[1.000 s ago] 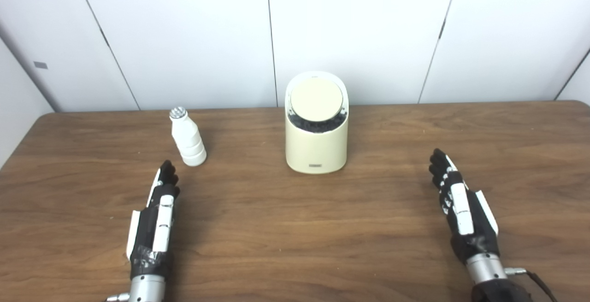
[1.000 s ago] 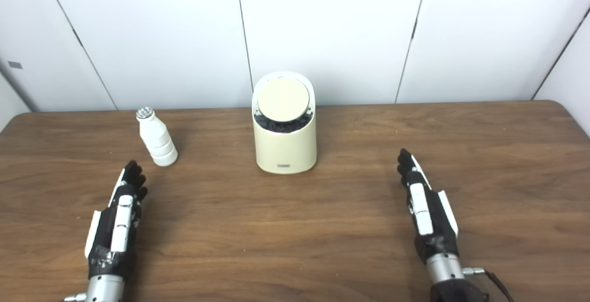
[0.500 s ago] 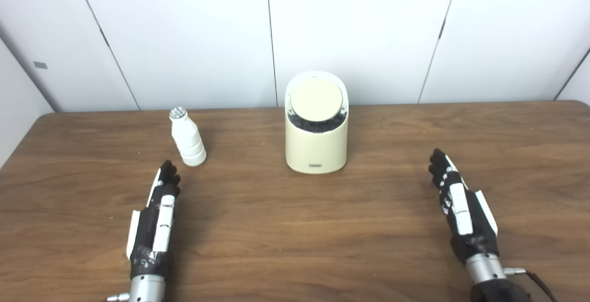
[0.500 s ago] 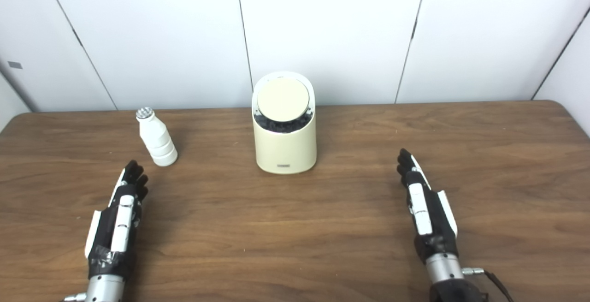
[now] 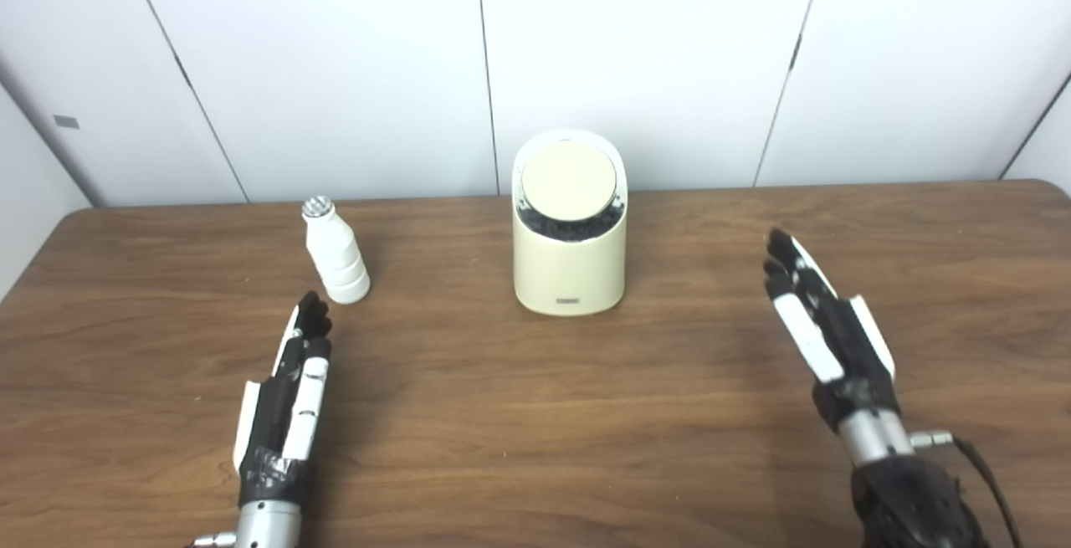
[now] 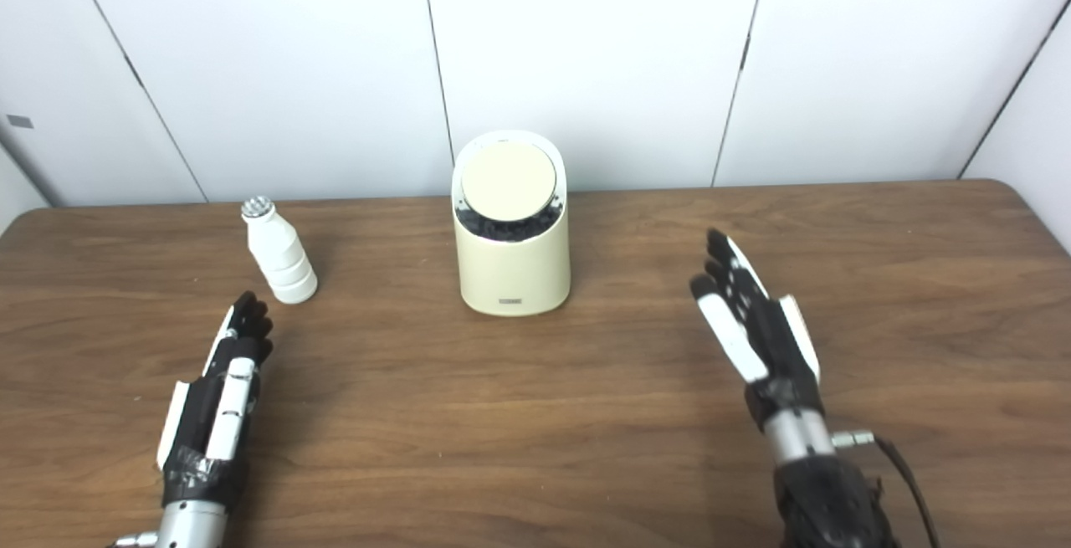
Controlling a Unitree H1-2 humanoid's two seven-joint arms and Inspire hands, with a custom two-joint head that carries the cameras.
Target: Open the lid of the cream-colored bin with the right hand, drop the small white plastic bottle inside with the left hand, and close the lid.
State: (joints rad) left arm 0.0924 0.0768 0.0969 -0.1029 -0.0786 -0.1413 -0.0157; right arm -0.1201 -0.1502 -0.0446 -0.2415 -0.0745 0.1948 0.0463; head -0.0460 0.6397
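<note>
On the brown desk (image 5: pixel 535 448), the left hand (image 5: pixel 284 402) lies low at about 8 o'clock, its fingers (image 5: pixel 311 322) straight, close together and holding nothing. Just beyond its fingertips, toward 10 o'clock, the small white bottle (image 5: pixel 335 253) stands upright, apart from the hand. At the center, toward 12 o'clock, sits the cream bin (image 5: pixel 569 230), its round lid (image 5: pixel 569 182) down. At 4 o'clock the right hand (image 5: pixel 824 326) is raised above the desk, fingers (image 5: pixel 786 259) extended and slightly spread, empty, well apart from the bin.
</note>
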